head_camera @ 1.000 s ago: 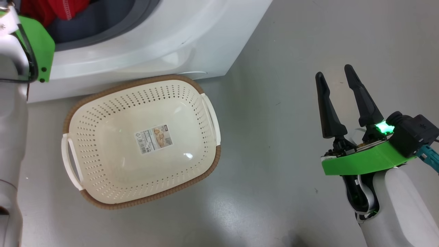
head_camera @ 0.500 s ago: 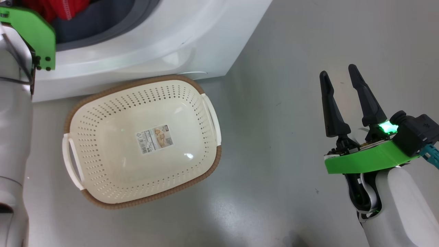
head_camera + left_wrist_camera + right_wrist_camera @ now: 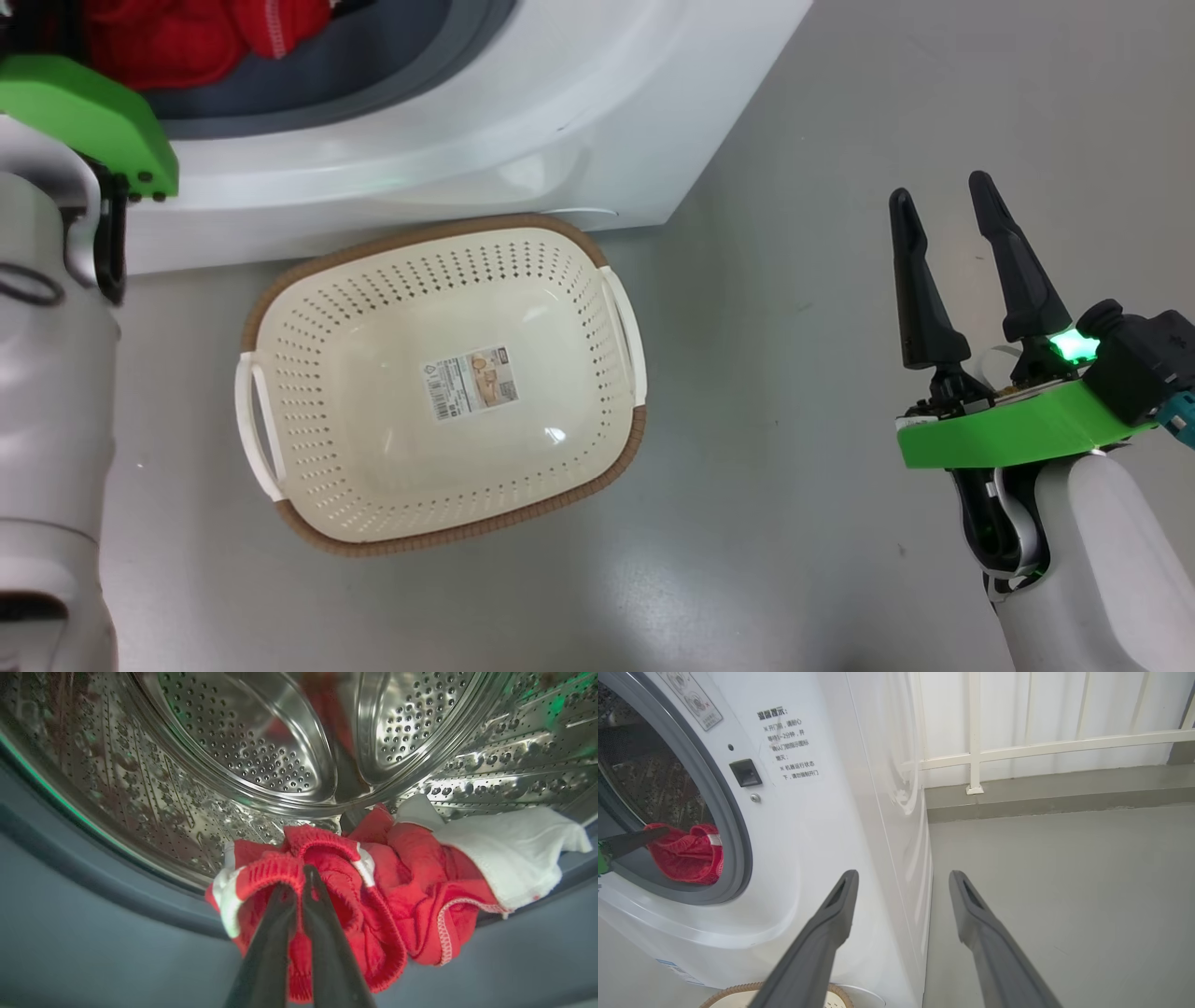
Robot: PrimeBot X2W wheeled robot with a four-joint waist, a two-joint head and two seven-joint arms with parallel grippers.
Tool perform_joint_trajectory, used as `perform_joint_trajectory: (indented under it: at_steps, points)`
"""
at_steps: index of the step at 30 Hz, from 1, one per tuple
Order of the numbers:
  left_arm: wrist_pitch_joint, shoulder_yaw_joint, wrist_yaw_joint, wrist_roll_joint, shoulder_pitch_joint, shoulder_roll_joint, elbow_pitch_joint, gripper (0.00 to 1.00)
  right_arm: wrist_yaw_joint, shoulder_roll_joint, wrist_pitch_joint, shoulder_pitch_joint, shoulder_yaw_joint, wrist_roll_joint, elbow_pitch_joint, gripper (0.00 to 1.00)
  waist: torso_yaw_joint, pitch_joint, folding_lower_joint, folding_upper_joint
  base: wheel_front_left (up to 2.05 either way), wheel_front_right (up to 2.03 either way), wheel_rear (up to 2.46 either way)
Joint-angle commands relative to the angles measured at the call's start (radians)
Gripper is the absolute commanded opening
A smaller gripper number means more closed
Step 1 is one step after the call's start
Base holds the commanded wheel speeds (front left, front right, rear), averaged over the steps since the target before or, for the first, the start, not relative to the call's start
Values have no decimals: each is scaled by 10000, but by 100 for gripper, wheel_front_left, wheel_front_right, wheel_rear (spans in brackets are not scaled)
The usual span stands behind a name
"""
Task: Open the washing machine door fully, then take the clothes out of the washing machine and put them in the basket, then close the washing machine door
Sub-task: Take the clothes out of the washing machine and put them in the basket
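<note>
Where our left arm reaches into the washing machine [image 3: 485, 131], our left gripper [image 3: 299, 882] is pinched tight on a fold of the clothes [image 3: 411, 891], its two dark fingers [image 3: 327, 933] pressed together with red fabric bunched around the tips. The clothes lie as a red heap with a white piece at the front lip of the steel drum [image 3: 261, 742], spilling onto the grey rubber ring [image 3: 84, 933] at the mouth of the machine. From our right wrist we see the same red heap low in the round opening, with a dark finger of the left gripper touching it. Our right gripper [image 3: 938, 187] hangs over the grey floor [image 3: 775, 308], well to the right of the machine, its fingers spread wide apart and holding nothing. The basket [image 3: 448, 227] stands upright on the floor just in front of the washing machine, between our two arms, with a sticker [image 3: 470, 382] on its bottom
</note>
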Motion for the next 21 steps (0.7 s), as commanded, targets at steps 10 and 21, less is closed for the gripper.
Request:
perform_joint_trajectory:
  at_steps: [10, 21]
  points:
    - [-173, 521, -83, -190, 2289, 193, -3821, 0, 65, 11, -63, 410, 106, -324, -186, 100, 489, -696, 0, -1, 0, 0, 0]
    - [-175, 744, -245, -55, 4523, -304, -7148, 0, 65, 11, -63, 838, 82, -508, 102, 100, 830, -1707, 0, -1, 0, 0, 0]
